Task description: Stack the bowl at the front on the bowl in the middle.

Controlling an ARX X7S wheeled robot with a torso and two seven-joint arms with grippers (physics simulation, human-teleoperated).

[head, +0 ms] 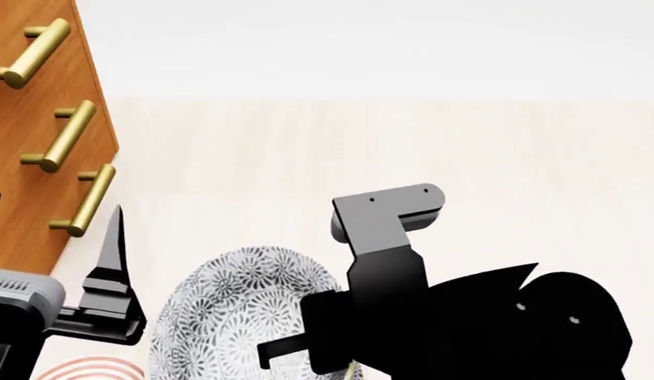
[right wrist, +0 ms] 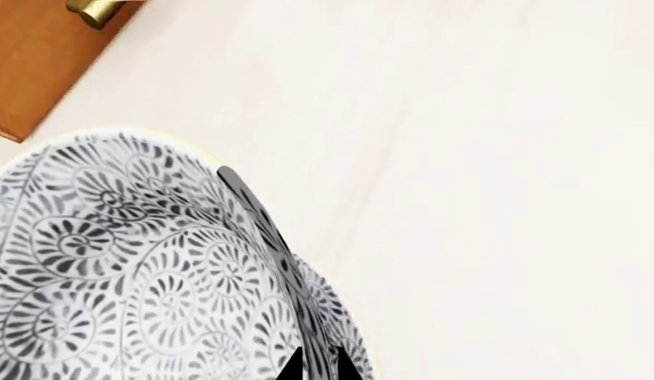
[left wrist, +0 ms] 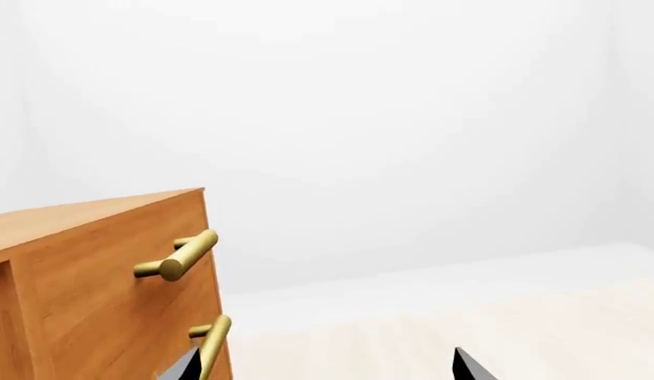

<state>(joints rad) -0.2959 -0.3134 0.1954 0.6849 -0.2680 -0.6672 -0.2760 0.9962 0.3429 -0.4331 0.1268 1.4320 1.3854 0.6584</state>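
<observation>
Black and bulky, the right arm filled the lower part of the head view, its right gripper point(right wrist: 311, 366) pinched shut on the rim of a patterned bowl point(head: 248, 317), one finger point(right wrist: 266, 229) lying inside the wall and the other outside. That bowl, white with grey swirling leaf motifs, hung tilted on its edge just beside a wooden cabinet point(head: 47, 127) with brass bar handles point(head: 63, 136), above the pale floor point(head: 412, 150). Beside the cabinet's base a sliver of a second bowl with red rings point(head: 89, 370) peeked in, left of the patterned one in the head view. The left gripper point(left wrist: 325, 368) hovered close to the cabinet's front, its two dark fingertips spread apart and holding nothing.
</observation>
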